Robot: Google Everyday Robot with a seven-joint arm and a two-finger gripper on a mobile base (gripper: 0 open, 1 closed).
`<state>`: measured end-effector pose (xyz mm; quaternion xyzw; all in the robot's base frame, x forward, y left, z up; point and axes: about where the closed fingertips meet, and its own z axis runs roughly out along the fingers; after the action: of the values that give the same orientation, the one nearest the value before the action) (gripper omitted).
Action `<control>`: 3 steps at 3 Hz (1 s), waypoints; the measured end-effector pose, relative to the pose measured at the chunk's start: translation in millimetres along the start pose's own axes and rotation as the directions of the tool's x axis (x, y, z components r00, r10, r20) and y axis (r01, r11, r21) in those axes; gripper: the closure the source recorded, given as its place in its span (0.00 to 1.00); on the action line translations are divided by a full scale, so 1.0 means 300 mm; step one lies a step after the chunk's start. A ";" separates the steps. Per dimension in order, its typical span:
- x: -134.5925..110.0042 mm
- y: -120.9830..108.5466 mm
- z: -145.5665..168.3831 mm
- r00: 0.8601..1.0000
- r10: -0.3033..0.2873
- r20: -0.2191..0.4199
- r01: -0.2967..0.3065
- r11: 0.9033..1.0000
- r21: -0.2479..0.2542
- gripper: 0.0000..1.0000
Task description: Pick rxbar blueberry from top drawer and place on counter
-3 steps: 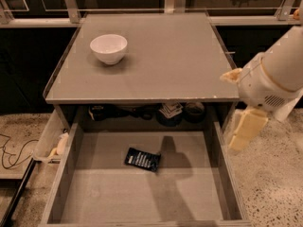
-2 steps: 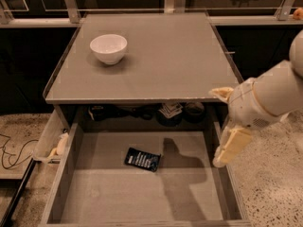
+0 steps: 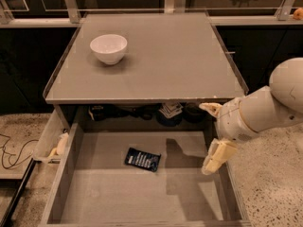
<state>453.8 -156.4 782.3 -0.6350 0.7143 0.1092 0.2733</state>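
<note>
The rxbar blueberry [image 3: 142,159], a dark navy wrapper with white text, lies flat on the floor of the open top drawer [image 3: 109,197], near its middle. The gripper [image 3: 217,157] hangs on the white arm over the drawer's right side, to the right of the bar and apart from it. The counter [image 3: 175,56] is the grey cabinet top above the drawer.
A white bowl [image 3: 108,48] stands on the counter's back left. Dark items sit in the shadowed space under the counter behind the drawer [image 3: 170,111]. A second drawer or tray juts out at the left [image 3: 49,138]. A speckled floor lies on both sides.
The arm has moved left and down, bringing the gripper from beside the cabinet's right edge to over the drawer's right side. The bar has not moved.
</note>
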 end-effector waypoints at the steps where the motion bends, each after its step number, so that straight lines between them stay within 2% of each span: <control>1: 0.008 0.015 0.038 1.000 0.020 0.022 -0.020 1.000 -0.019 0.00; 2: 0.003 0.057 0.164 0.994 0.061 0.091 -0.057 0.997 -0.052 0.00; 3: -0.055 0.084 0.297 0.981 0.075 0.181 -0.063 0.995 -0.071 0.00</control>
<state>452.6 -93.5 712.6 -0.6054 0.7037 0.2000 0.3134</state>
